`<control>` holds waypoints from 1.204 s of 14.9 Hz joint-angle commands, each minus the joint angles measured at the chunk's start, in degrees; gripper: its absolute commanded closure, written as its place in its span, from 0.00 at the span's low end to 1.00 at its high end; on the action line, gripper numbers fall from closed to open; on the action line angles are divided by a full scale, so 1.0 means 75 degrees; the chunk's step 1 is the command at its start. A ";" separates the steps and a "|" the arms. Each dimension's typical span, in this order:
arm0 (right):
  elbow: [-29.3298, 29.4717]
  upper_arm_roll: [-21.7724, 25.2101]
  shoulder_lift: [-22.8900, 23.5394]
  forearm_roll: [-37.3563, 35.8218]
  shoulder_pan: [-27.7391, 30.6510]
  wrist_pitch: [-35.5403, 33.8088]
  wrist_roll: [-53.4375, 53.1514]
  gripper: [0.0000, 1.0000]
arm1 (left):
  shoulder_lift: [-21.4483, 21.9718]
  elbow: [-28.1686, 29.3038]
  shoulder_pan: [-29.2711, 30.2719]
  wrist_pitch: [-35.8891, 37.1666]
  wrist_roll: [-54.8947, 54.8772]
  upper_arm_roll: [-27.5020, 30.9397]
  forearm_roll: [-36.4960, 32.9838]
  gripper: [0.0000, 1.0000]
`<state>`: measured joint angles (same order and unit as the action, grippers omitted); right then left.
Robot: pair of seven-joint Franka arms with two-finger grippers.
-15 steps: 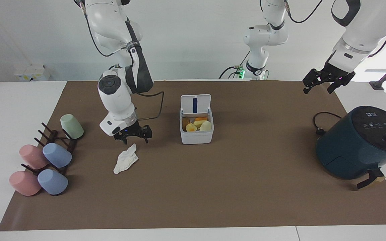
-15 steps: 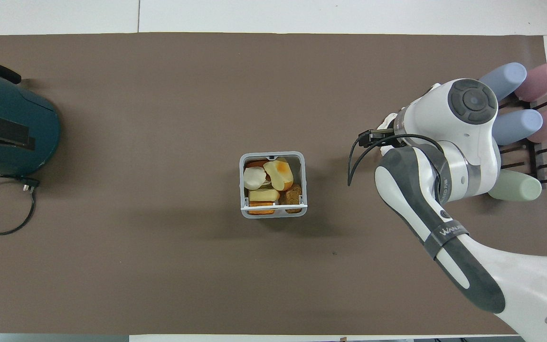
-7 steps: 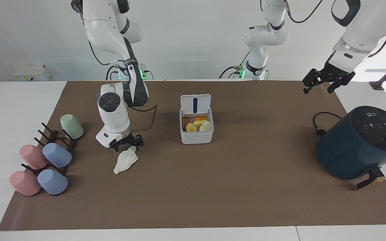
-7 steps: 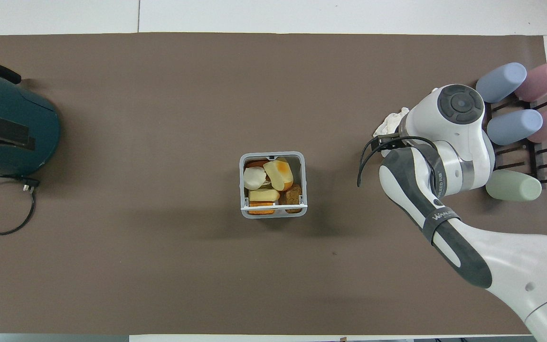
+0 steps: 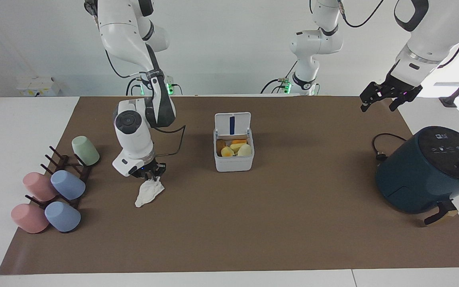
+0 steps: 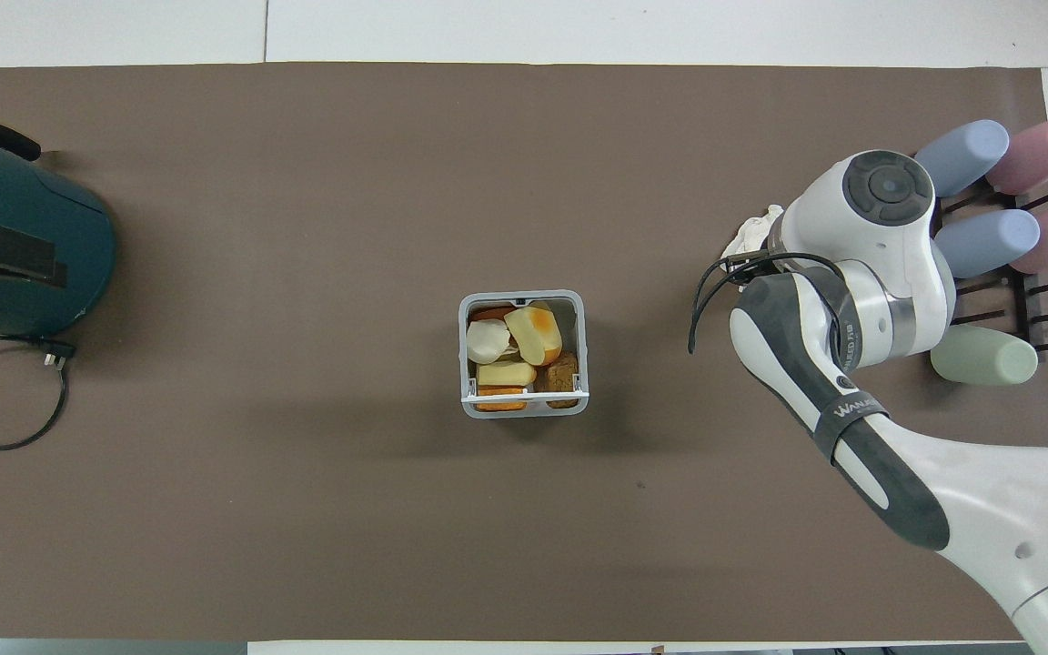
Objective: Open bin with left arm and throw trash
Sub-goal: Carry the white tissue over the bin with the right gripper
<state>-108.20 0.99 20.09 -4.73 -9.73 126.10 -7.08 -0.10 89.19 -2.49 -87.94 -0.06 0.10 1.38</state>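
The light-grey bin (image 5: 233, 162) stands mid-mat with its white lid (image 5: 232, 123) upright and open, blue stripe showing. Inside lie several food bits, among them a yellow chunk (image 5: 237, 146) and a cream-white lump (image 5: 245, 150); they also show in the overhead view, in the bin (image 6: 524, 407). The crumpled white tissue (image 5: 148, 192) lies on the mat toward the right arm's end, beside the cups; it also shows in the overhead view (image 6: 754, 232). My right gripper (image 5: 151, 174) is down on the tissue's top end, fingers closed in on it. My left gripper (image 5: 379, 105) waits open, raised over the mat's edge by the air fryer.
A dark teal air fryer (image 5: 428, 169) with its black cord (image 5: 381, 145) stands at the left arm's end. A dark rack with several pastel cups (image 5: 54, 187) sits at the right arm's end, close beside the right gripper and the tissue.
My right gripper has come down from above the mat onto the tissue's top end and its fingers have narrowed around it. The left arm, the bin and its contents have not moved.
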 commanded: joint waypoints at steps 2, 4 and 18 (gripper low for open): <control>0.1193 -0.0168 -0.0029 0.0021 -0.0015 -0.1597 0.0170 1.00 | 0.0119 0.0120 0.0087 0.0053 -0.0051 -0.0048 -0.0126 0.00; 0.1838 -0.0400 -0.0146 0.0358 -0.0074 -0.2594 0.0101 1.00 | 0.0119 0.0097 0.0087 0.0053 -0.0051 -0.0048 -0.0126 0.00; 0.3224 -0.2125 -0.0475 0.1826 -0.1116 -0.3222 -0.5899 1.00 | 0.0119 0.0120 0.0087 0.0053 -0.0051 -0.0048 -0.0126 0.00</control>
<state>-83.71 -14.61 16.24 7.14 -17.69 99.22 -48.89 -0.10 89.19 -2.49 -87.94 -0.06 0.10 1.38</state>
